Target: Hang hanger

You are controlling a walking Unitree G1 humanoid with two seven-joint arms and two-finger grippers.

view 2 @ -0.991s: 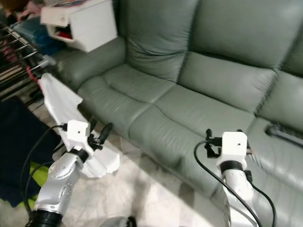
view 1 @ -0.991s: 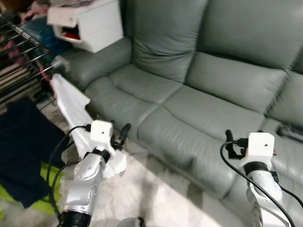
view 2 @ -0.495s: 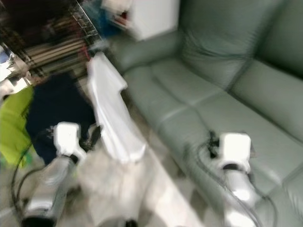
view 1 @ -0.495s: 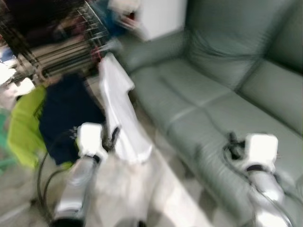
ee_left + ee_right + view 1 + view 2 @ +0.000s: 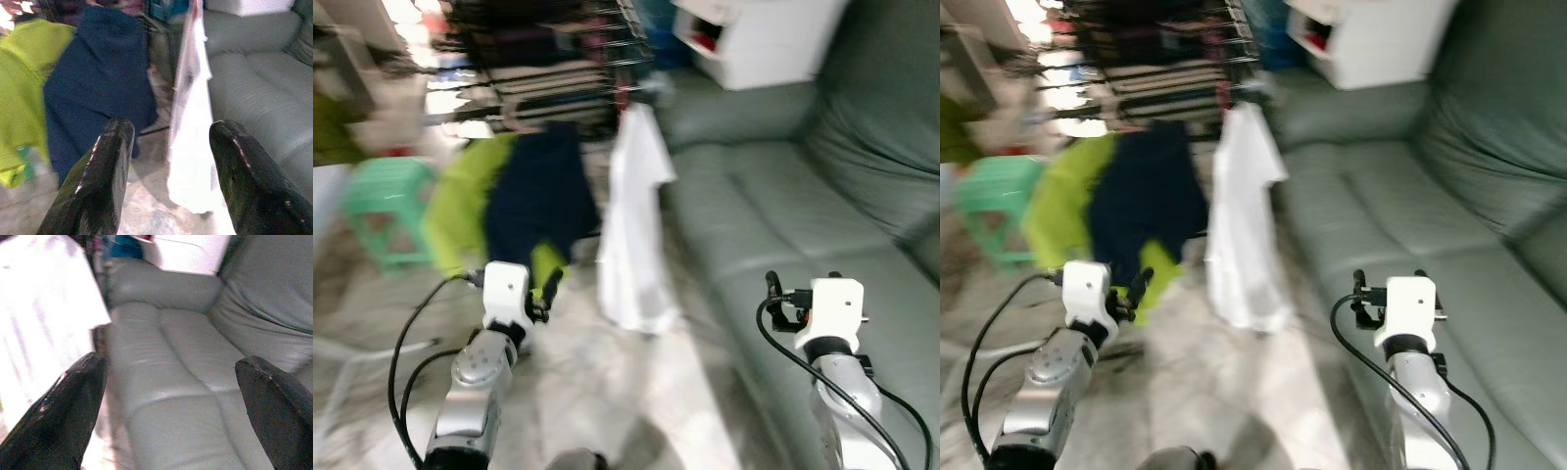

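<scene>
Beside the sofa (image 5: 783,196), a white shirt (image 5: 631,225) hangs from the rack (image 5: 558,59); no hanger visible. Both grippers, left (image 5: 166,161) and right (image 5: 166,401), are released, empty. Likely locating; next, find the hanger.

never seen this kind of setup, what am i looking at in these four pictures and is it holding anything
This is a humanoid robot seen through its own cameras. Two pictures come from its head, looking forward and down; they are blurred. Its silver arms reach forward: the left end effector and the right end effector, each with two black fingers. The other two pictures come from wrist cameras looking along those fingers. Both end effectors are open and hold nothing. Ahead hang a white shirt, a navy garment and a lime-green one on a drying rack. A grey-green sofa is on the right.
</scene>
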